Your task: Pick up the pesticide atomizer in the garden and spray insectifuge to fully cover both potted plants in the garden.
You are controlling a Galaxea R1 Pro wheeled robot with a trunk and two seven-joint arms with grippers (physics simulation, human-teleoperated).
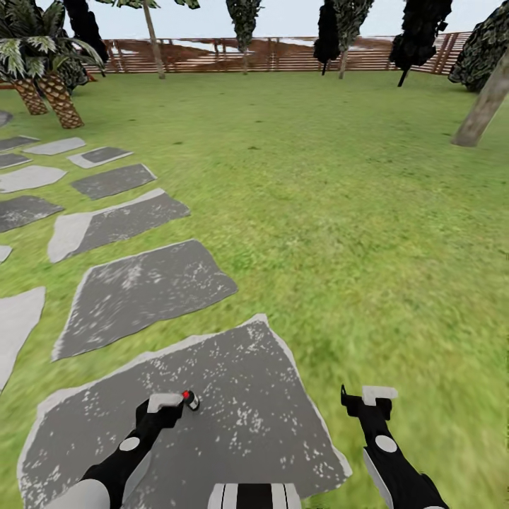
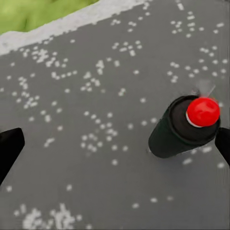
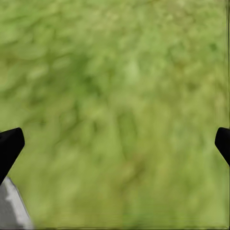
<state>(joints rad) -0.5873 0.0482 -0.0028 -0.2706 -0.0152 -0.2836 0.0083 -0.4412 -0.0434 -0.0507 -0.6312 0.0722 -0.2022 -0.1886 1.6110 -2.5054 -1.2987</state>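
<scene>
1. Flat, even daylight brightens the whole garden; no clear light direction shows.
2. Cast shadows are almost missing, even beside the stepping stones [image 1: 145, 293].
3. The near lawn [image 1: 396, 233] is smeared and soft, perhaps motion blur.
4. The right wrist view of grass is wholly blurred.
5. No glare.

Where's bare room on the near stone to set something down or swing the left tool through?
The near stepping stone is bare from the pesticide atomizer out to its grass edges. The lawn under the open right tool is open too. The only tight spot is by the left tool, its fingers apart, atomizer beside one finger.
</scene>
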